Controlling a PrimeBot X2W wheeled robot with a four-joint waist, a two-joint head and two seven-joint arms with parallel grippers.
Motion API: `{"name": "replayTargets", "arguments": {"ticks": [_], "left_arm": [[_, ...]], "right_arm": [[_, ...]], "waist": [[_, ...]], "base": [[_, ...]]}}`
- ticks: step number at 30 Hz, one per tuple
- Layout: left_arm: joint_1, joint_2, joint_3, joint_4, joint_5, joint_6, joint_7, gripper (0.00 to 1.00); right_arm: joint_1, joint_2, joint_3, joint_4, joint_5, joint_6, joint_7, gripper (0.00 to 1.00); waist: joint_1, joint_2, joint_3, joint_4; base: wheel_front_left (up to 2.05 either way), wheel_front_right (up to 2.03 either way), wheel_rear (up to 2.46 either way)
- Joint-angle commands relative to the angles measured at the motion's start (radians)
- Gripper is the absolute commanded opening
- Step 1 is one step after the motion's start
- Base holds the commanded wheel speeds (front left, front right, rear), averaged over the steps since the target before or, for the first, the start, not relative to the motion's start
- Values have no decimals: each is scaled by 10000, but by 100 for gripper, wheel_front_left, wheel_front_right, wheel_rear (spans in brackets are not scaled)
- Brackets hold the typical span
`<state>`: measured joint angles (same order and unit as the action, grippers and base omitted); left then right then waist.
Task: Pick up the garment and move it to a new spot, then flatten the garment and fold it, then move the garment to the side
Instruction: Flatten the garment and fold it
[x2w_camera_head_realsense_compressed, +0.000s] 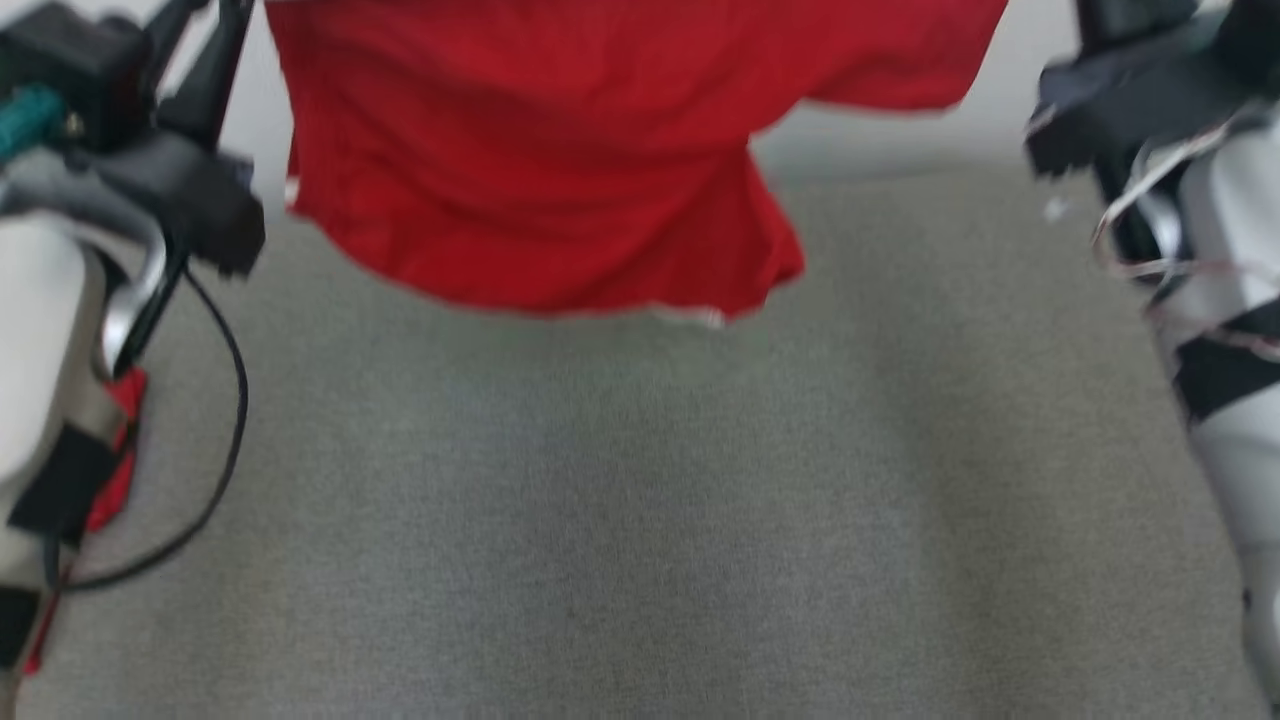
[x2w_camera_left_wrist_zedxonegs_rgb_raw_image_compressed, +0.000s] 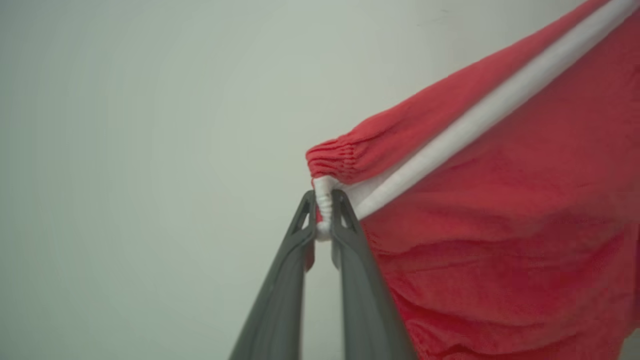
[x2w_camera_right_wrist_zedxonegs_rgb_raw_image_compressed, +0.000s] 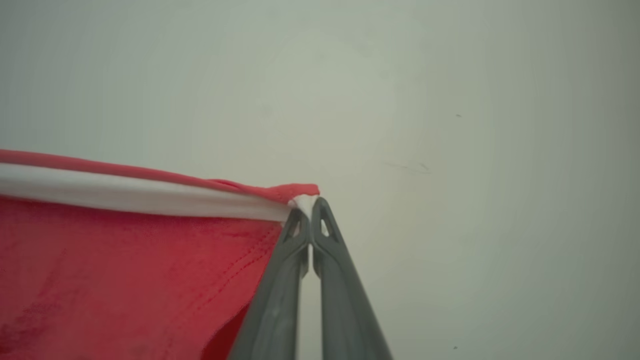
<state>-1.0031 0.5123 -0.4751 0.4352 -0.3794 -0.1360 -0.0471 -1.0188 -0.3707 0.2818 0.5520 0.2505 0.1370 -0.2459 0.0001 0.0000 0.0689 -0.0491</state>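
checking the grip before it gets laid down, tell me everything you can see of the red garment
The red garment is soft, knit-looking cloth with a white band along its top edge and gathered ribbing at one end. It hangs stretched between both grippers: the left gripper pinches the bunched white edge at one corner, the right gripper is shut on the other. Below that taut edge it sags in wrinkled folds over the grey surface.
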Motion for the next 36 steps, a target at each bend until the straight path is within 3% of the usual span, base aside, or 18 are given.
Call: {"name": "replayTargets", "arguments": {"ticks": [1, 11, 15, 19, 24, 27, 36], "left_arm": [[-469, 16, 32, 274, 160, 115, -7, 0], [-4129, -696, -97, 2271, 1166, 427, -1198, 0], [-5184, -1078, 195, 3060, 1015, 658, -1748, 0], [-5469, -1341, -25, 3712, 1138, 532, -2015, 0], [-4205, -1887, -66, 4357, 847, 462, -2152, 0], [-3190, -2197, 354, 4052, 455, 528, -2175, 0], [1950, -3264, 1240, 3905, 44, 345, -2111, 0]], "right_arm": [[-502, -240, -75, 256, -69, -112, 37, 0], [-4589, -524, -460, 2167, -1241, -111, -96, 0], [-5541, -659, -960, 2702, -1801, -123, -153, 0], [-5717, -656, -1299, 2588, -2154, -128, -168, 0], [-3993, -492, -1182, 1715, -1960, -125, -177, 0], [-2503, -411, -916, 904, -1492, -108, -181, 0], [2906, -398, -1473, -928, -495, -97, -182, 0]], "waist": [[-1, 0, 1605, 19], [-1, 0, 4300, 56], [-1, 0, 4855, 106], [-1, 0, 5399, 131], [-1, 0, 5628, 80], [-1, 0, 5620, 34], [-1, 0, 4299, 120]], "base": [[0, 0, 0], [0, 0, 0], [0, 0, 0], [0, 0, 0], [0, 0, 0], [0, 0, 0], [0, 0, 0]]}}
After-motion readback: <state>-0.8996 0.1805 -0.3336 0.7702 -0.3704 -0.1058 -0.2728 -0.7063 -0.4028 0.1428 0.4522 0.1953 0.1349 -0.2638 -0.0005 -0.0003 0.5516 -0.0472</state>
